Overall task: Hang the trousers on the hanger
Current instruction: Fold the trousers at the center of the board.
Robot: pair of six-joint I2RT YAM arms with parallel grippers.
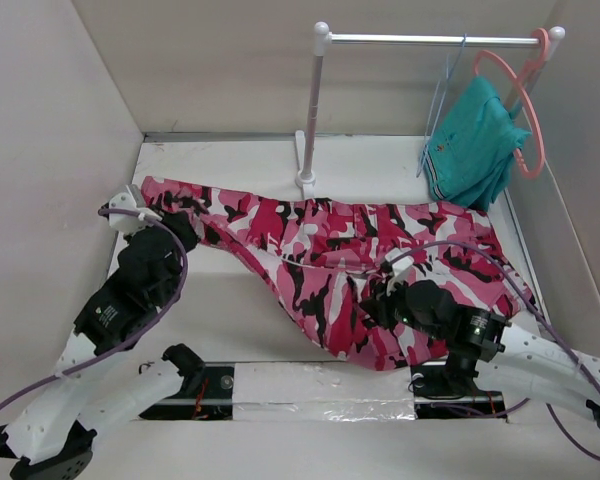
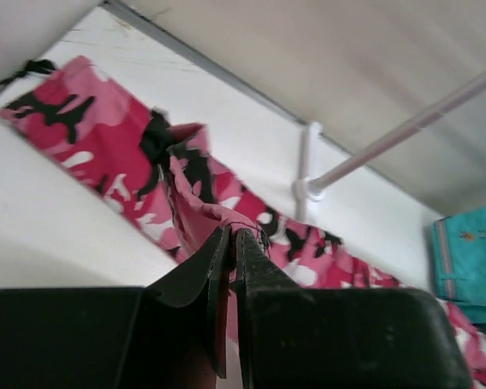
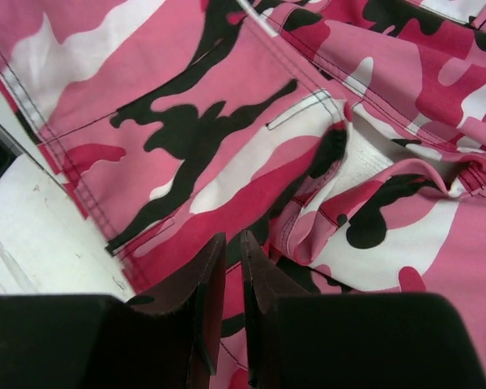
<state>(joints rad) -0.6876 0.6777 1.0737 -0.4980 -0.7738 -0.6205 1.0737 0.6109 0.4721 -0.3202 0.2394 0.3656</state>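
Trousers (image 1: 320,240) spread on worktop (image 1: 220,300); left jaws clamp a fold at 9 o'clock, right jaws pinch cloth at 5 o'clock.

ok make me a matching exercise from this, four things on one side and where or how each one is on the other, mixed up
1 camouflage trousers
2 teal garment
3 left pincer
4 metal rail

a shut on a cloth fold
b horizontal, atop a white post
c lying across the table
d hanging up, far right

pairs: 1-c, 2-d, 3-a, 4-b
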